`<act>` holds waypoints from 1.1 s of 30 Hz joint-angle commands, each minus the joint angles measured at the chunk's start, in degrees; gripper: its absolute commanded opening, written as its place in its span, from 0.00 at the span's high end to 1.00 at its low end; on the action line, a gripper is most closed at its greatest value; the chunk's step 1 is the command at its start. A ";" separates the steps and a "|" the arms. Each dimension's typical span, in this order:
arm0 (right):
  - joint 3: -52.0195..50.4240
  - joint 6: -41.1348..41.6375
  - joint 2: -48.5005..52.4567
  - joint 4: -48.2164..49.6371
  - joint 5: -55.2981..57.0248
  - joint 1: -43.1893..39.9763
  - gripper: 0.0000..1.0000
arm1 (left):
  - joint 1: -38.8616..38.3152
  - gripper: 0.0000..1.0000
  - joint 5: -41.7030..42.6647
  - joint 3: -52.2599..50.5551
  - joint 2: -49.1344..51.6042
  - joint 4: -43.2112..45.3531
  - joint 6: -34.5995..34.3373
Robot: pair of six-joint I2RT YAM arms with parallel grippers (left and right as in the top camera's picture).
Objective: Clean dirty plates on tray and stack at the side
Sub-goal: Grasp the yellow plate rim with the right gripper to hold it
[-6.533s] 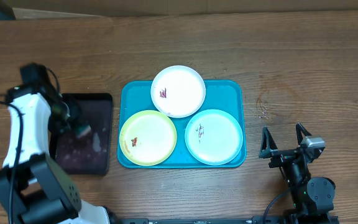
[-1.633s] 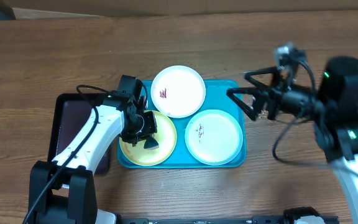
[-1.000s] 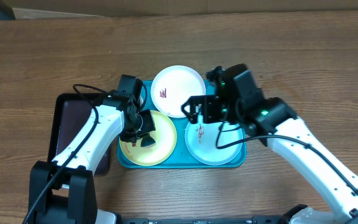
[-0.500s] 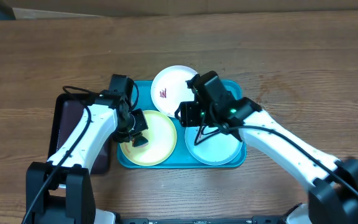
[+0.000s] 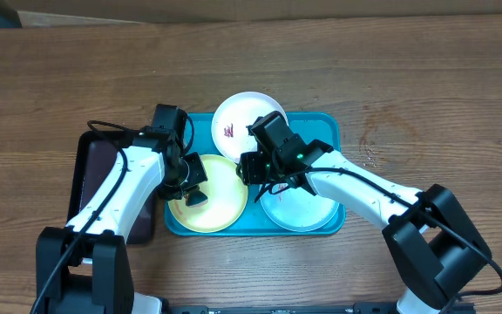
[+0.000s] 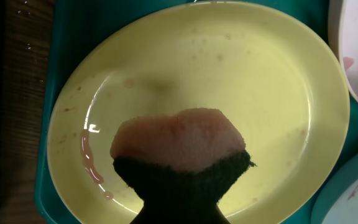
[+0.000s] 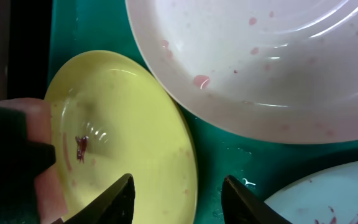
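Left pincer [image 5: 192,185]: clamped on the sponge [image 6: 179,146], which you see held just above the yellow-green plate [image 6: 229,93] | Right pincer [image 7: 178,180]: jaws partly apart, straddling that plate's rim beside the white plate [image 7: 278,62] | Pale blue plate [image 5: 308,205]: under your right arm | Turquoise tray [image 7: 229,155]: carries all three plates, mid-desk [image 5: 408,87].
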 commanded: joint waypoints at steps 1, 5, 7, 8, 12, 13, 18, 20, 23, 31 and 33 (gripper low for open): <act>0.68 0.26 1.07 0.33 1.81 0.07 0.54 | 0.17 0.96 -0.33 0.11 -0.68 -0.15 -0.74; 0.68 0.31 3.10 0.74 1.84 1.46 0.54 | 0.17 0.96 -0.35 0.11 -0.68 -0.02 -0.74; 0.68 0.52 4.59 1.40 1.86 2.34 0.55 | 0.15 0.96 -0.35 0.11 -0.68 0.00 -0.72; 0.68 0.52 5.09 1.57 1.86 2.67 0.55 | 0.15 0.96 -0.35 0.11 -0.68 -0.02 -0.74; 0.68 0.68 5.62 2.36 1.86 3.06 0.57 | 0.15 0.96 -0.35 0.11 -0.68 0.09 -0.72; 0.68 0.68 5.62 2.51 1.86 3.06 0.59 | 0.15 0.96 -0.35 0.11 -0.68 0.15 -0.72; 0.68 0.44 6.71 2.75 3.45 3.50 0.65 | 0.15 0.96 -0.35 0.11 -0.68 0.55 0.17; 0.68 0.46 7.19 2.80 4.00 3.78 0.65 | 0.15 0.96 -0.35 0.11 -0.68 0.52 0.17; 0.76 0.46 7.23 2.80 4.00 3.80 0.66 | 0.15 0.96 -0.35 0.11 -0.68 0.57 0.17; 0.81 0.48 7.23 2.78 3.98 3.80 0.82 | -1.55 0.96 2.12 0.09 -0.52 1.88 4.17; 0.85 0.52 7.23 2.78 3.91 3.80 0.82 | -2.27 0.96 2.60 -0.04 -0.42 2.49 4.20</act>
